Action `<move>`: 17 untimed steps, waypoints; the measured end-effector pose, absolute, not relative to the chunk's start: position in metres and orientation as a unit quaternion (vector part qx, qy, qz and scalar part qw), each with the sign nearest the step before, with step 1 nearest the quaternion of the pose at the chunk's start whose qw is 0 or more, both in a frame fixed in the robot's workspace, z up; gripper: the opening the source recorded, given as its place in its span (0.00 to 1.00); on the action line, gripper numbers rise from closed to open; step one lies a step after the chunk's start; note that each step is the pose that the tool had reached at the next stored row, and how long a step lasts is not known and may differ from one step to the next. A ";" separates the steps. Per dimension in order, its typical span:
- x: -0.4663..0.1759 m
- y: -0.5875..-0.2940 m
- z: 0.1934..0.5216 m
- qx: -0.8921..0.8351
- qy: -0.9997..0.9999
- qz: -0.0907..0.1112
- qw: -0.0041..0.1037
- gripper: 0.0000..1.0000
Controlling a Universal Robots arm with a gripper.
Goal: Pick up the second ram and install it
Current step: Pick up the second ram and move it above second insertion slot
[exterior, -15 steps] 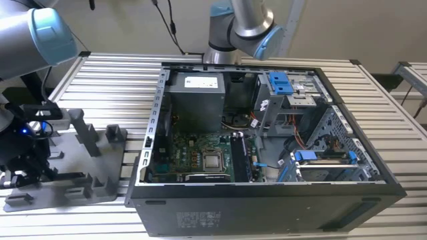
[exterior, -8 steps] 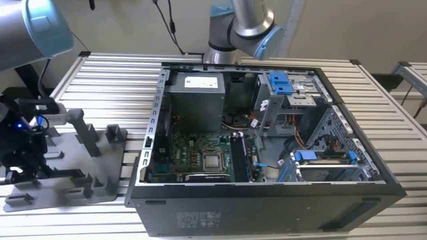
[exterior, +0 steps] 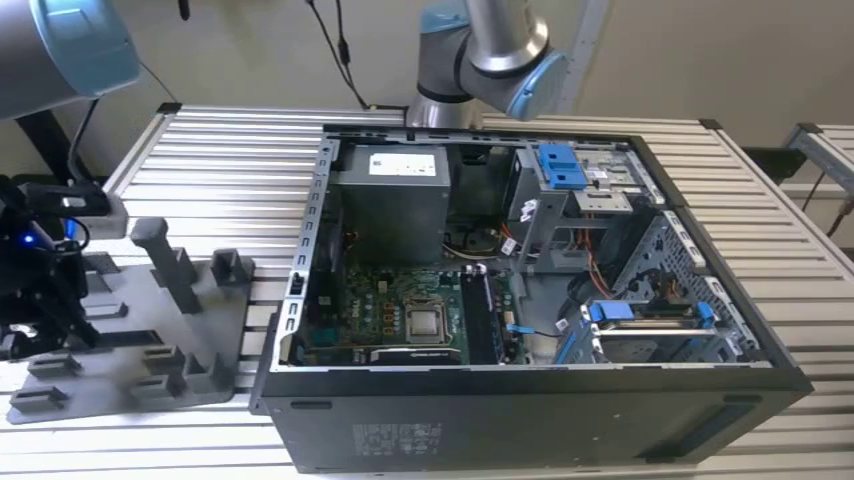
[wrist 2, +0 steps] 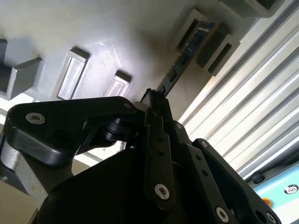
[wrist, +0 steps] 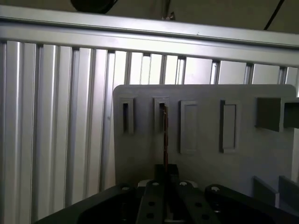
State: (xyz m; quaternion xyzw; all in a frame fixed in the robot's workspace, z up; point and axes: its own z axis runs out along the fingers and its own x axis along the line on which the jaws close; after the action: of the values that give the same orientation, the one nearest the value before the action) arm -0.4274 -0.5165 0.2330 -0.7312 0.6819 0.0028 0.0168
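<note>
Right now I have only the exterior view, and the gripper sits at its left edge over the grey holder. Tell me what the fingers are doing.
Observer: In the second wrist view the gripper has its fingers closed on one end of the second ram.
Operator: Say whether the ram is out of the holder.
Observer: Yes. In the first wrist view it stands edge-on with its far end free above a slot of the grey holder.
Operator: Check the slot next to it.
Observer: That neighbouring slot is empty.
</note>
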 end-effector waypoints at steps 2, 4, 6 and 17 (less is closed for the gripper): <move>-0.427 -0.516 0.236 -0.731 0.682 0.004 0.018 0.15; -0.427 -0.517 0.239 -0.731 0.682 0.004 0.018 0.15; -0.428 -0.517 0.242 -0.731 0.682 0.005 0.019 0.15; -0.428 -0.517 0.253 -0.731 0.682 0.014 0.029 0.15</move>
State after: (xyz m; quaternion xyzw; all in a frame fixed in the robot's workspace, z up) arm -0.4279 -0.5168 0.2528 -0.7308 0.6818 0.0141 0.0289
